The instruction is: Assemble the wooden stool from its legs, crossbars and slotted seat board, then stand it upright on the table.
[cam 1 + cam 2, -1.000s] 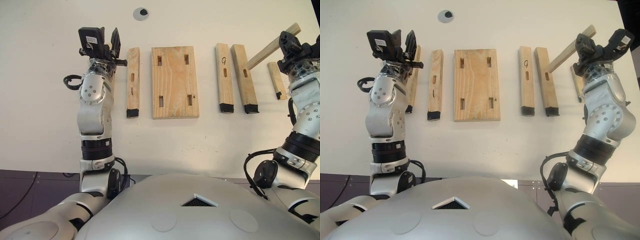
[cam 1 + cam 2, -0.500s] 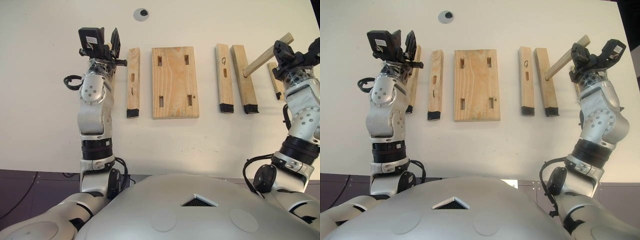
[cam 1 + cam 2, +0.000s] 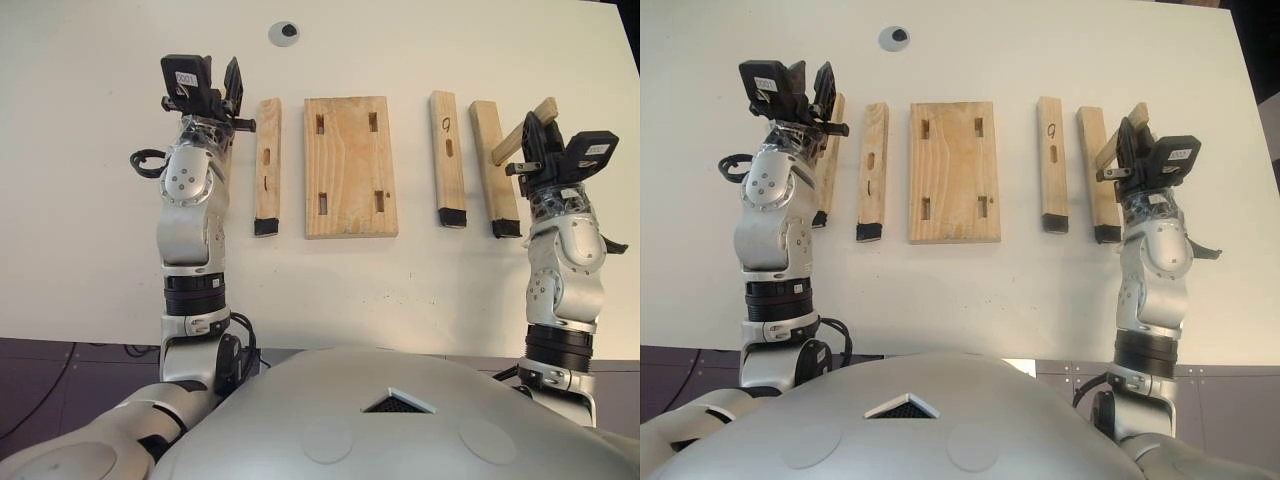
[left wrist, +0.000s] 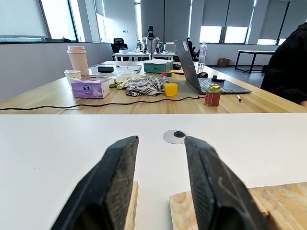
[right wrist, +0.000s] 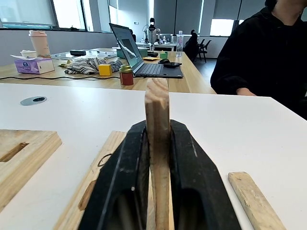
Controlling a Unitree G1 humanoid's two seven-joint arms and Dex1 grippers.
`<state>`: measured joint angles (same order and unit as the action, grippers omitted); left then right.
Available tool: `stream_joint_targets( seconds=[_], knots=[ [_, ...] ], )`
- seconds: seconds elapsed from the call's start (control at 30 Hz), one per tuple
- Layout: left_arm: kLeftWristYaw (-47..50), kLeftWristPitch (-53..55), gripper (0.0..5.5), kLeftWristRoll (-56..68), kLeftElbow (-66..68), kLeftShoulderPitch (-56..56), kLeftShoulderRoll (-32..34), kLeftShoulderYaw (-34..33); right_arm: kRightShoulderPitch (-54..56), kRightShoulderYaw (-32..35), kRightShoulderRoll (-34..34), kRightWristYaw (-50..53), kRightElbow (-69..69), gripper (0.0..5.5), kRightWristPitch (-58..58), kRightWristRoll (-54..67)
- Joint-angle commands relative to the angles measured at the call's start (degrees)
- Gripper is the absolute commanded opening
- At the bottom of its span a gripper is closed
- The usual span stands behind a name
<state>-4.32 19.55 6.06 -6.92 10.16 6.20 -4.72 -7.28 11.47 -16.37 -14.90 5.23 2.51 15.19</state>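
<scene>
The slotted seat board (image 3: 350, 165) lies flat mid-table. Two legs lie to its left, one (image 3: 266, 165) in plain sight and one (image 3: 826, 150) partly behind my left arm. Two more legs (image 3: 448, 158) (image 3: 494, 168) lie to its right. My left gripper (image 3: 215, 90) hangs open with nothing in it over the far end of the leftmost leg, its fingers (image 4: 117, 182) spread. My right gripper (image 3: 530, 142) is shut on a crossbar (image 3: 525, 131), held tilted with its lower end in the rightmost leg's slot. A second crossbar (image 5: 254, 199) lies on the table beside that leg.
A round cable grommet (image 3: 283, 32) sits in the white table (image 3: 90, 200) beyond the seat board. Bare tabletop runs along the near edge in front of all the parts. Other desks with clutter stand far behind.
My right arm has swung inward and nearer with the crossbar, from the table's right edge to beside the rightmost leg. The left arm has not moved.
</scene>
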Motion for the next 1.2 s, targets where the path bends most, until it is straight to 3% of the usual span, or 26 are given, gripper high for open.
stream_joint_targets(
  seconds=[0.03, 0.07, 0.3, 0.5, 0.73, 0.8, 0.87, 1.03, 1.13, 1.2],
  knots=[
    [0.56, 0.01, 1.75, 0.31, 0.72, 0.97, -0.57, -0.34, -3.15, -2.28, -0.61, -0.32, -6.04, 0.39, 4.85, -3.11],
    [0.84, 0.02, 1.75, 0.36, 0.64, 0.93, -0.78, -0.44, -2.96, -2.34, -1.09, -0.54, -6.41, 0.39, 5.03, -3.19],
    [3.88, -1.66, 1.75, -0.43, 0.43, -0.73, -3.47, -0.48, -0.92, -1.43, -6.27, -8.04, -8.23, 1.81, 11.74, -0.16],
    [7.85, -4.22, 1.75, -1.07, -1.53, -5.68, -7.19, -0.51, 0.23, -1.54, -15.9, -17.83, -4.03, 2.83, 23.41, 2.94],
    [10.56, -6.15, 1.75, -1.73, -2.01, -7.8, -9.85, 0.18, 1.52, -3.5, -23.82, -24.55, -3.1, 2.83, 33.27, 2.91],
    [10.75, -6.51, 1.75, -1.77, -1.59, -7.78, -10.17, 0.38, 1.25, -3.81, -24.66, -25.38, -3.1, 2.45, 34.14, 2.72],
    [10.62, -6.89, 1.75, -1.87, -1.01, -7.42, -10.06, 0.56, 0.86, -3.41, -24.46, -25.57, -3.21, 2.06, 33.97, 2.55],
    [8.1, -9.2, 1.75, -2.72, 0.49, -4.77, -7.83, 1.2, 2.16, -0.88, -21.29, -21.11, -4.73, 2.02, 31.34, 1.56],
    [-0.69, -10.11, 1.99, 6.5, -3.18, -2.99, -8.37, 1.45, 12.09, 0.54, -19.39, -19.14, -2.99, 2.02, 31.77, 4.88],
    [-6.43, -6.77, 2.27, 14.54, -5.67, -1.33, -8.79, 1.47, 21.19, -1.94, -18.87, -20.63, -1.59, 2.02, 34.41, 6.53]
  ],
)
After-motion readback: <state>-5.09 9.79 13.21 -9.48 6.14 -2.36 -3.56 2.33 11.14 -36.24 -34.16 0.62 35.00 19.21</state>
